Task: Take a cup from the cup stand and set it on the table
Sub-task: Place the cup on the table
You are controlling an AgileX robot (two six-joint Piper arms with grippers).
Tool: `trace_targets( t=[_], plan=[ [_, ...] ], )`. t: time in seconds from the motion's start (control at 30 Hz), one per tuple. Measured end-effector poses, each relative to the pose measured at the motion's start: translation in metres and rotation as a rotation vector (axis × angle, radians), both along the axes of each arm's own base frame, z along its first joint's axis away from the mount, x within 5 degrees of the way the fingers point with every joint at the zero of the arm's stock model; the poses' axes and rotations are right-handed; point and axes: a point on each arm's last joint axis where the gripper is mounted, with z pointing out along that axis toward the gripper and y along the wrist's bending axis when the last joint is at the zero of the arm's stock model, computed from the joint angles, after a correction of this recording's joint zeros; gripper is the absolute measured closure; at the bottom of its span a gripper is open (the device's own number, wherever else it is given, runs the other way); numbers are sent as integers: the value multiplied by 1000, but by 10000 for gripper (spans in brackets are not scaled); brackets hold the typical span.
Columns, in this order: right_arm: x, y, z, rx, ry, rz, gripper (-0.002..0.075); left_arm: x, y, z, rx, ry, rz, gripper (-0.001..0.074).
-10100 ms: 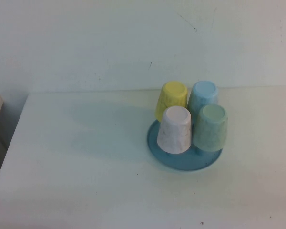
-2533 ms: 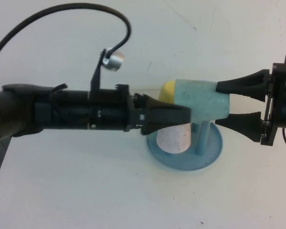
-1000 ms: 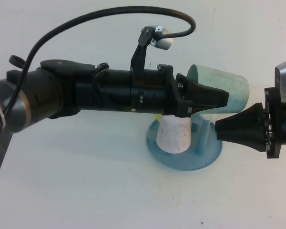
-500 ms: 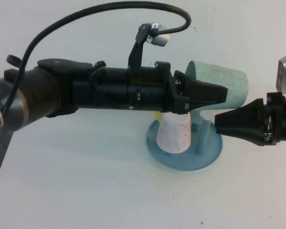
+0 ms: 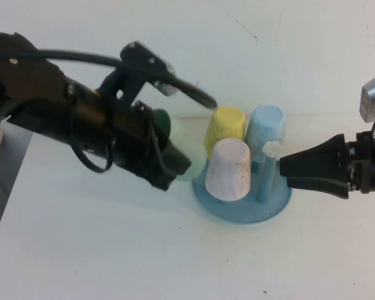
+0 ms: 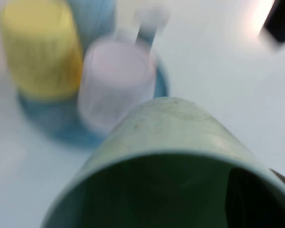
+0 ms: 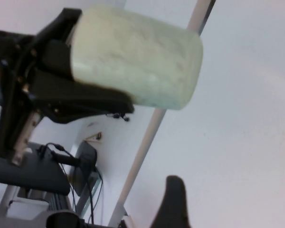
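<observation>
While left gripper [image 5: 178, 164] fingers grasp the cup [image 5: 190, 162] beside cup stand [image 5: 237, 209], right gripper [image 5: 284, 167] fingers wide open.

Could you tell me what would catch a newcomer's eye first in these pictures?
The left gripper, over the table just left of the cup stand, holds the mint-green cup on its side. Three cups remain upside down on the stand: yellow, light blue, pinkish-white. The right gripper hovers at its right edge.
</observation>
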Motion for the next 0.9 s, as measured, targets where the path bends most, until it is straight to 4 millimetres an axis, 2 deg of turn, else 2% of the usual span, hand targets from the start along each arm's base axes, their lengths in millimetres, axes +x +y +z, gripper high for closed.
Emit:
trace_targets(
  t=[0.13, 0.33, 0.53, 0.63, 0.77, 0.83, 0.9],
  plan=[
    [-1, 0, -1, -18, -20, 17, 157, -11, -6, -19, 294, 37, 32, 728],
    [-2, 0, -2, -33, -27, 28, 156, 1, -19, -64, 552, 85, 73, 728],
    [-3, -1, -4, -55, -27, 46, 156, 17, -25, -110, 671, 156, 60, 728],
    [-3, -1, -4, -57, -29, 48, 156, 21, -26, -124, 694, 178, 52, 728],
    [-4, -1, -5, -62, -29, 51, 156, 24, -28, -131, 702, 178, 49, 720],
    [-4, -1, -5, -62, -29, 51, 156, 25, -28, -133, 707, 174, 47, 674],
    [-4, -1, -5, -62, -29, 52, 156, 25, -28, -133, 705, 171, 48, 587]
  ],
)
